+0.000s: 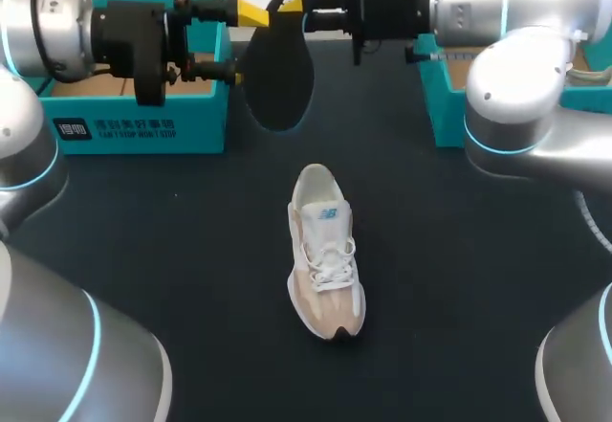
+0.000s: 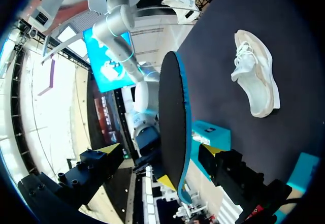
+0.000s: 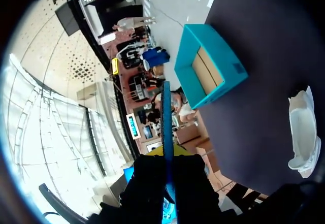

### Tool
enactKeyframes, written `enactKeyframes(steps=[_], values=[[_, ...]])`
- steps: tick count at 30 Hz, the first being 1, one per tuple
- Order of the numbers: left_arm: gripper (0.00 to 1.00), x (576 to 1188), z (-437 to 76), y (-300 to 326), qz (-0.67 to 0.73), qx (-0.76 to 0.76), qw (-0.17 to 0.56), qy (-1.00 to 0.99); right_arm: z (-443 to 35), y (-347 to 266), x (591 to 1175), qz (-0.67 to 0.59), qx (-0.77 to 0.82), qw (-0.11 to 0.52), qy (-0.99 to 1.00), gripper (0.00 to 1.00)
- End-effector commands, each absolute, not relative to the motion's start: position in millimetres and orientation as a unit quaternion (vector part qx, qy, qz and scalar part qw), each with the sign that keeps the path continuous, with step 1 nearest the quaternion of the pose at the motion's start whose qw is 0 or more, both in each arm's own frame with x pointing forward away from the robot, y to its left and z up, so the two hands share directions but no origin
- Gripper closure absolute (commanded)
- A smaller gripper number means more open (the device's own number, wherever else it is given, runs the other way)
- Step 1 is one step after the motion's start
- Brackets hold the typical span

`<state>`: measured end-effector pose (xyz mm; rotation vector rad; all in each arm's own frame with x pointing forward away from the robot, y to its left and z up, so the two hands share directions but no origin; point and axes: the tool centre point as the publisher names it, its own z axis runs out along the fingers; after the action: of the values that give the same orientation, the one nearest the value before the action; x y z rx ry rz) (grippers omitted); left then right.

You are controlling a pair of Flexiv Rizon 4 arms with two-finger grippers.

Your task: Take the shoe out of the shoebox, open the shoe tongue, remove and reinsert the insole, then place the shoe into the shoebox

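A white and beige shoe (image 1: 325, 250) lies on the dark table's middle, toe toward me, also visible in the left wrist view (image 2: 256, 74) and the right wrist view (image 3: 303, 132). Its black insole (image 1: 279, 77) with a teal underside hangs in the air above the table's far side. My right gripper (image 1: 295, 6) is shut on the insole's top end, with the insole (image 3: 167, 117) edge-on between its fingers (image 3: 167, 153). My left gripper (image 1: 247, 44) stands open, its yellow tips on either side of the insole (image 2: 172, 122) without touching it. A teal shoebox (image 1: 143, 106) stands at the far left.
A second teal box part (image 1: 445, 87) sits at the far right, under my right arm. The open teal box (image 3: 208, 66) shows its cardboard inside. The shoe is the only thing on the dark table surface (image 1: 172, 250) between the boxes and the near edge.
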<state>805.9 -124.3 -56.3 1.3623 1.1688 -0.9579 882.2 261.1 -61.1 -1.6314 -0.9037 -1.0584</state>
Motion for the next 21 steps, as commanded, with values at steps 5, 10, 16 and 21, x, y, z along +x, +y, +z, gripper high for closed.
enactKeyframes(steps=[5,10,16,21], values=[[0.00,802,-68,-116,-0.427,0.537,0.556,0.469,-59,280,903,-0.436,-0.671,0.480,-0.359,1.00],[0.24,805,-71,-114,-0.433,0.527,0.565,0.464,-59,282,899,-0.437,-0.671,0.489,-0.346,1.00],[0.51,810,-71,-112,-0.434,0.522,0.572,0.460,-62,285,894,-0.432,-0.671,0.493,-0.347,1.00],[0.62,812,-70,-112,-0.435,0.522,0.573,0.458,-63,285,893,-0.432,-0.672,0.494,-0.344,1.00]])
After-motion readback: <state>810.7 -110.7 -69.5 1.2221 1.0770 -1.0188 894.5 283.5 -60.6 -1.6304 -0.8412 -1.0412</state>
